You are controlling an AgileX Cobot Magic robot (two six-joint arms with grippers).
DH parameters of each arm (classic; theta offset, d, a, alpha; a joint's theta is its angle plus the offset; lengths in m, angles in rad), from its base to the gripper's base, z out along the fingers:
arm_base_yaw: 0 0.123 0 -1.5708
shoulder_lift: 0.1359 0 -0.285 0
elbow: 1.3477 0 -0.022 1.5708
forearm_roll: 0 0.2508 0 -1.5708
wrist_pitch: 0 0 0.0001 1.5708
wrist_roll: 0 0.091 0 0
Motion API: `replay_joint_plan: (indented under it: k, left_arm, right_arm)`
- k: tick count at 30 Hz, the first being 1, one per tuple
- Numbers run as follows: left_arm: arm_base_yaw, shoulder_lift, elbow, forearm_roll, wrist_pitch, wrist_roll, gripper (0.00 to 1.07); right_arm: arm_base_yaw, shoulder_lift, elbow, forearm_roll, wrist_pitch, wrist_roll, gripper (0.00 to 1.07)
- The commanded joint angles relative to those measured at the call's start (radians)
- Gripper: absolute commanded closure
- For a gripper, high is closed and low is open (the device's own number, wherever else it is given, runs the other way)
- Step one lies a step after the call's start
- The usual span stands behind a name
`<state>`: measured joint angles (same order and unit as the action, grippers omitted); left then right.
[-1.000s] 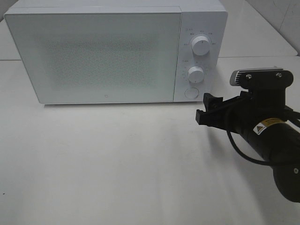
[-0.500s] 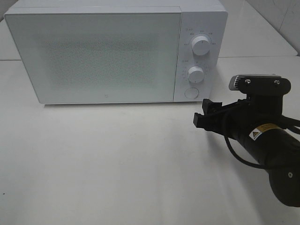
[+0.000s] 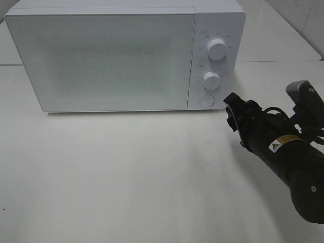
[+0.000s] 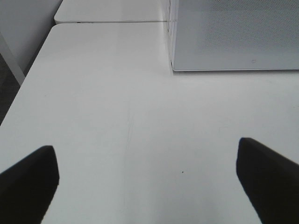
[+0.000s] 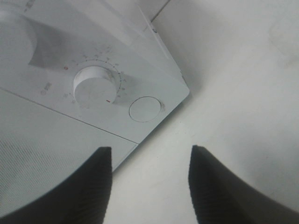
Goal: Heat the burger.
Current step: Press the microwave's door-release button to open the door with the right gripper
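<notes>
hovering near the flat round white button [image 5: 145, 108] of the white box-shaped microwave oven [image 3: 101, 61], the black right gripper [image 3: 232, 112] has fingers apart, holding nothing. black left gripper [image 4: 145, 149] stands wide apart. burger cannot be seen; oven door shut.

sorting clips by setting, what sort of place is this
Most likely a robot test bench staged as a kitchen counter, not a real kitchen: a white microwave stands on a plain white table, a black robot arm reaches toward it, and no other kitchen fittings show.

Microwave [image 3: 101, 61] on table [image 3: 126, 192] (2 knobs [image 3: 217, 49] at right), right gripper [image 3: 232, 111] seemingly near.
</notes>
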<state>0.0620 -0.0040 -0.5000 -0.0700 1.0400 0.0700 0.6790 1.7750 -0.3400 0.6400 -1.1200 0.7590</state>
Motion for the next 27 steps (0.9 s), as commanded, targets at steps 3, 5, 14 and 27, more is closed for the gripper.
replay_joint_plan:
  k: [3,5,14,27]
  left_arm:
    - [0.0,-0.021,0.002,0.001,-0.001,-0.001,0.09]
    - [0.0,-0.021,0.002,0.001,-0.001,-0.001,0.09]
    - [0.0,-0.021,0.002,0.001,-0.001,-0.001,0.09]
    - [0.0,-0.021,0.002,0.001,-0.001,-0.001,0.09]
  right_arm:
    - [0.003,-0.007,-0.001,-0.003,0.002,0.289,0.75]
    - [0.003,-0.007,-0.001,-0.003,0.002,0.314,0.78]
    - [0.003,-0.007,-0.001,-0.003,0.029,0.469,1.07]
    - [-0.003,-0.007,-0.07,-0.005,0.138,0.467,1.07]
